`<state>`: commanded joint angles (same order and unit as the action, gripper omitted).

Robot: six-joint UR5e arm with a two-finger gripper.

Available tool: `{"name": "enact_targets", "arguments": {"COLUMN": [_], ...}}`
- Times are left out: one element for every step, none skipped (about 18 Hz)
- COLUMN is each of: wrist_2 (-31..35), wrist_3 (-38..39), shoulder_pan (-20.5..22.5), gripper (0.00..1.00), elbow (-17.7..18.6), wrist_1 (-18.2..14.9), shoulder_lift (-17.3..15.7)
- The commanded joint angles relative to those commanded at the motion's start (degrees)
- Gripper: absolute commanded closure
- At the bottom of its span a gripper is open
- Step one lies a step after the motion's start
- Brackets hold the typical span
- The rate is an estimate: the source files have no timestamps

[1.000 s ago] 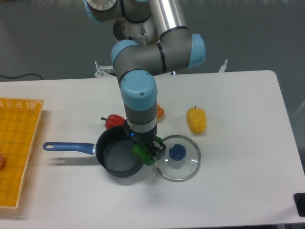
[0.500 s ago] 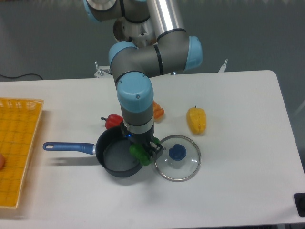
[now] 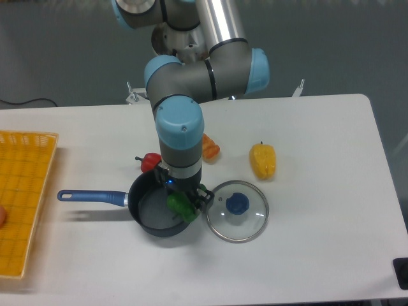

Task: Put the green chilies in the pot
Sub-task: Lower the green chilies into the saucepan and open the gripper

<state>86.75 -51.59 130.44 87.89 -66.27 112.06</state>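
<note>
The green chilies [image 3: 180,205] are a small glossy green toy pepper held in my gripper [image 3: 185,203], which is shut on it. It hangs over the right inner edge of the pot [image 3: 150,213], a small dark saucepan with a long blue handle [image 3: 89,197] pointing left. The arm's wrist stands straight above and hides part of the pot's far rim. The pot's inside looks bare where it shows.
A round glass lid with a blue knob [image 3: 237,210] lies just right of the pot. A red pepper [image 3: 150,161] sits behind the pot, an orange-brown croissant [image 3: 210,148] behind the wrist, a yellow pepper [image 3: 262,160] to the right. A yellow basket [image 3: 22,197] is at the left edge.
My gripper has moved left with the green pepper, from over the gap between pot and lid to over the pot's right inner edge.
</note>
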Motion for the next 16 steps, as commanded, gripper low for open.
{"name": "enact_targets", "arguments": {"wrist_2": [0.3,0.9,1.9,3.1,3.8,4.0,4.2,4.2,4.3,4.4,4.3,4.5,5.1,5.8,6.1,6.3], "wrist_3": [-0.1,-0.1,-0.1,0.0,0.1,0.0,0.1,0.1,0.1,0.1,0.1,0.1,0.1,0.1,0.1,0.1], "shoulder_pan": [-0.7,-1.1,-1.8,-2.5,-3.1,-3.5,-4.0,-4.6,-4.9,-5.1,-5.2,-5.4,-5.7,-6.1,-6.2,-6.6], "gripper": [0.66,0.66,0.66,0.66,0.66,0.66,0.66,0.66,0.66,0.65,0.65,0.65,0.65,0.65,0.63,0.62], "elbow": [0.4,1.1,1.6,1.8,2.3,2.9,3.2,3.8,4.3,4.4,4.5,4.9,5.0,5.1,5.4,6.0], "wrist_1": [0.2,0.4,1.2,1.8,1.8,1.9,1.8,1.9,2.2,2.5,2.6,2.8,2.8,2.8,2.8,2.9], "shoulder_lift": [0.1,0.1,0.2,0.3,0.3,0.3,0.4,0.4,0.5,0.7,1.1,1.1,1.1,1.1,1.1,1.1]}}
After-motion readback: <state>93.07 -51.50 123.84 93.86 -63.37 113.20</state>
